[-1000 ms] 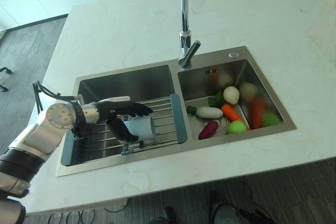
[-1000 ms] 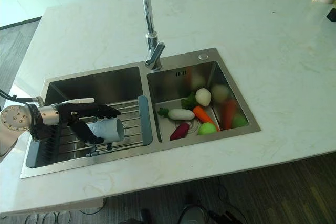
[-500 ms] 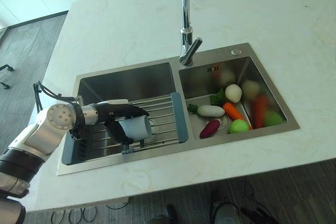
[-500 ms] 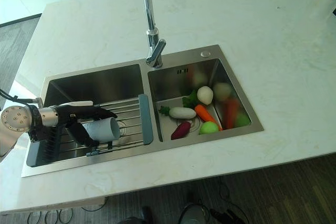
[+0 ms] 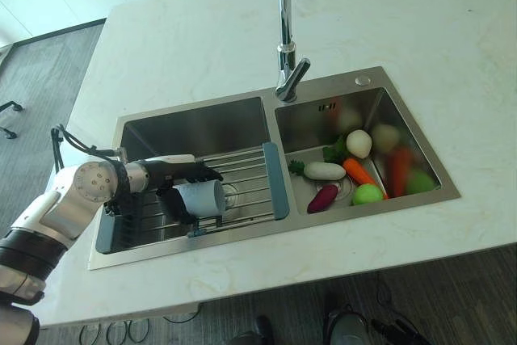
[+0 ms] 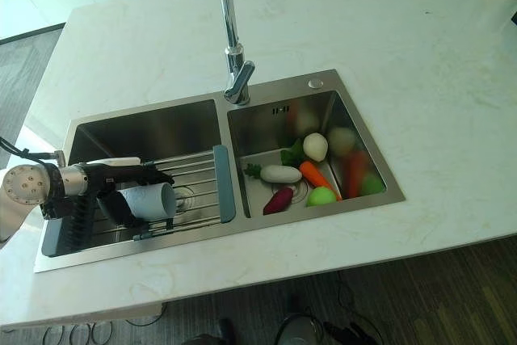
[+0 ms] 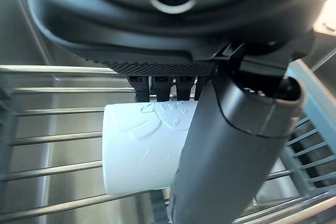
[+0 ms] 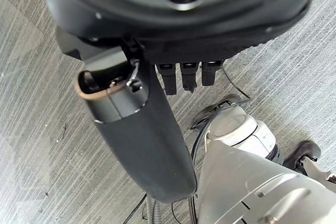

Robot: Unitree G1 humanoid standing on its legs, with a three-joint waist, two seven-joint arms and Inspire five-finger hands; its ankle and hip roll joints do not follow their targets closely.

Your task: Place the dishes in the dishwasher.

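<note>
Nearby, toy vegetables (image 5: 355, 169) crowd the right basin of the sink (image 5: 363, 82), under the tall faucet (image 5: 284, 54) set in the pale surface (image 5: 186, 46). A wire drying rack (image 5: 250, 187) spans the left basin. On it lies a pale blue cup (image 5: 201, 198), on its side. The left robot hand (image 5: 174, 177) reaches in slanting down, fingers and thumb open around the cup. The right robot hand (image 8: 157, 72) hangs over grey floor (image 8: 31, 103), its fingers relaxed and apart.

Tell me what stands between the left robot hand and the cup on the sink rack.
Nothing visible does. The left robot hand is already on the cup, fingers over it and thumb under, as it lies on its side on the rack.
</note>
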